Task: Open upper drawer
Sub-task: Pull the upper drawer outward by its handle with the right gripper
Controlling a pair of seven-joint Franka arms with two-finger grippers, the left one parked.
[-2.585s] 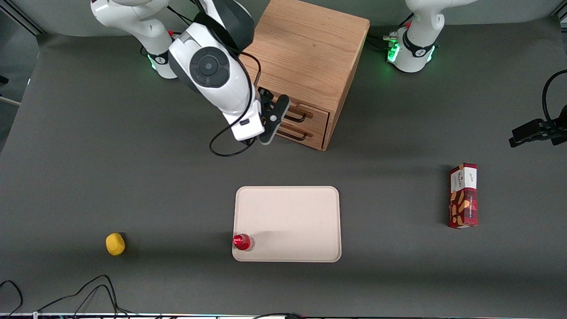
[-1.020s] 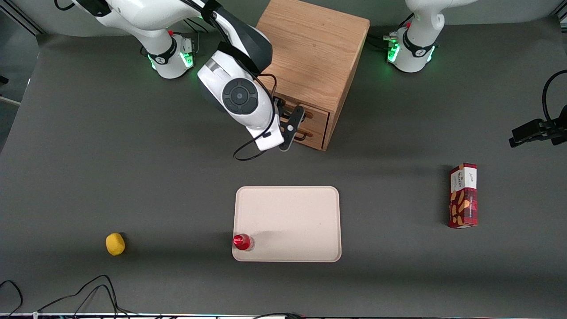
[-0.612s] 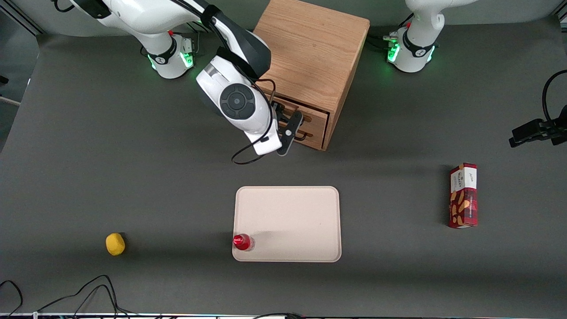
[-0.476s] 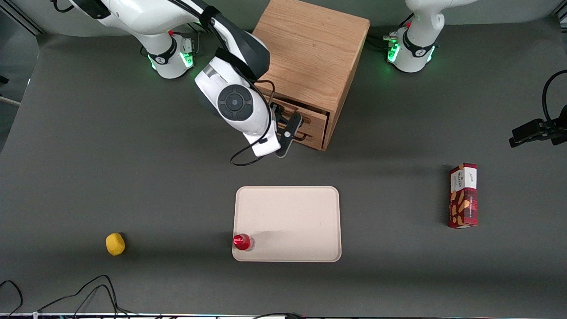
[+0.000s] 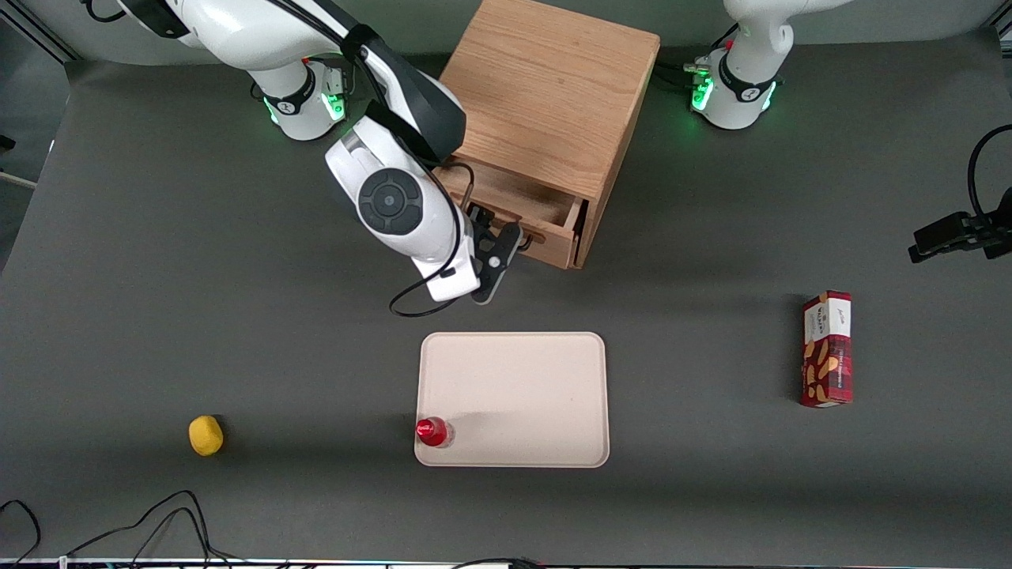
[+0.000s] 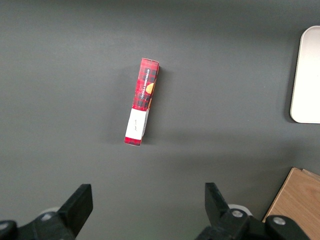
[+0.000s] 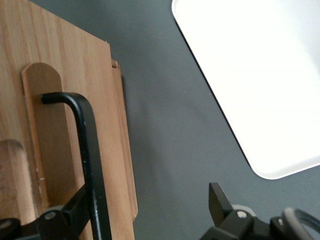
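the dark grey counter (image 5: 158, 237) carries an oak cabinet (image 5: 553, 87) between the two arm bases, its front turned toward the front camera and slightly toward the working arm's end. the white working arm bends down in front of the cabinet, wrist angled toward the drawer fronts. nearer the camera lies a cream tray (image 5: 514, 379) with a red-capped bottle (image 5: 433, 431) at its corner. the upper drawer (image 5: 514, 207) stands partly pulled out of the cabinet, its long axis running across the cabinet front and its wooden tray body open to view from above. toward the parked arm's end lies a red plaid box (image 5: 827, 348), its print too small to read. the gripper (image 5: 496, 251) sits at the drawer's black bar handle (image 7: 87, 155); one of its fingers (image 7: 75, 210) touches the bar, but i cannot tell whether the pair is clamped on it. a yellow lemon (image 5: 205, 435) lies toward the working arm's end.
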